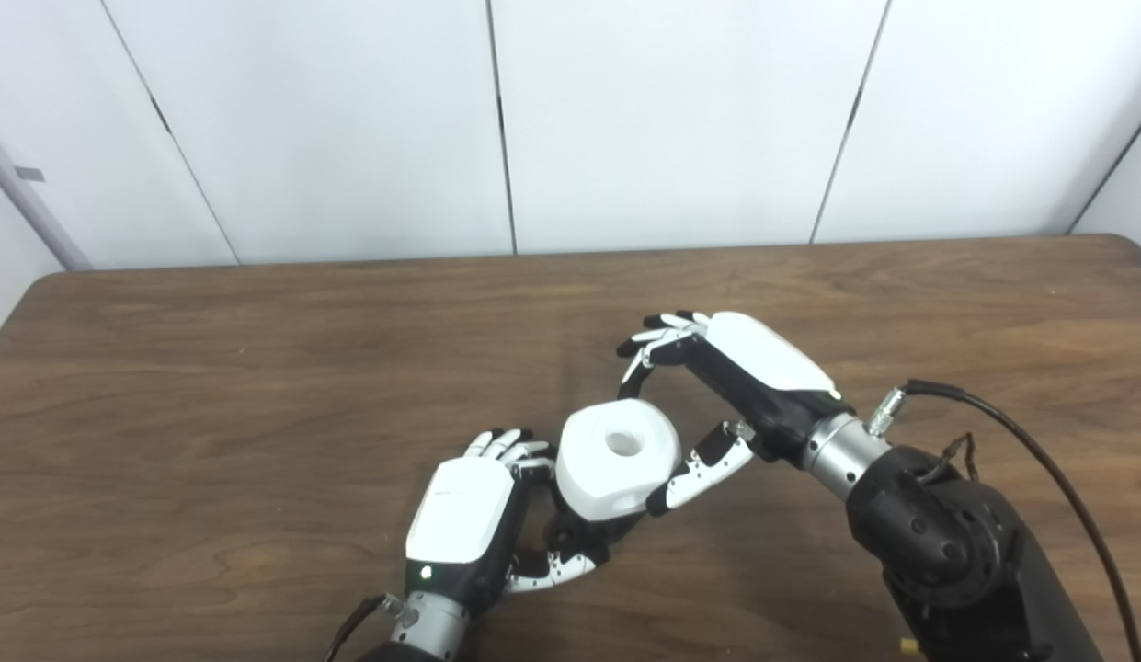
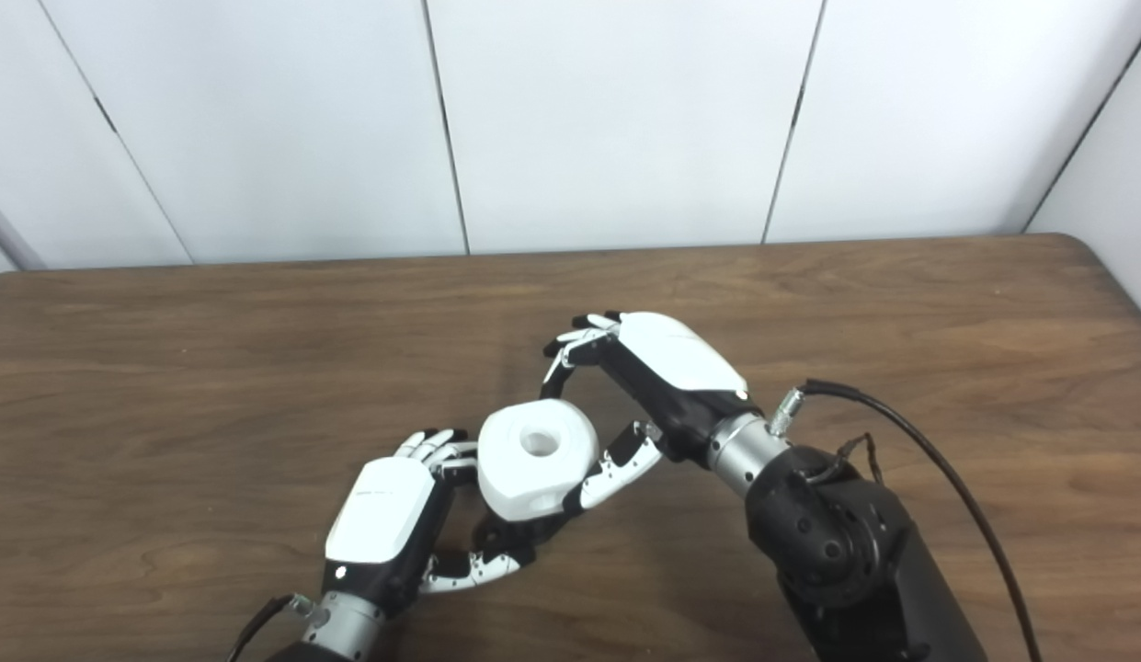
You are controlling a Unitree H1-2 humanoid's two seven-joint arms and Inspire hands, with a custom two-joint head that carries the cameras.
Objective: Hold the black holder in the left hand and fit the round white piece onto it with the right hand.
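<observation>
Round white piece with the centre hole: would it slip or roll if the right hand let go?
The round white piece looks smooth and rigid, so probably slippery between the right hand's fingers. Its curved sides suggest it could roll off the barely visible black holder in the left hand.

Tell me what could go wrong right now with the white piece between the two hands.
The right hand touches the round white piece only by fingertips and thumb, so it may slip or tilt. The black holder in the left hand is mostly hidden beneath, so misalignment could go unseen.
</observation>
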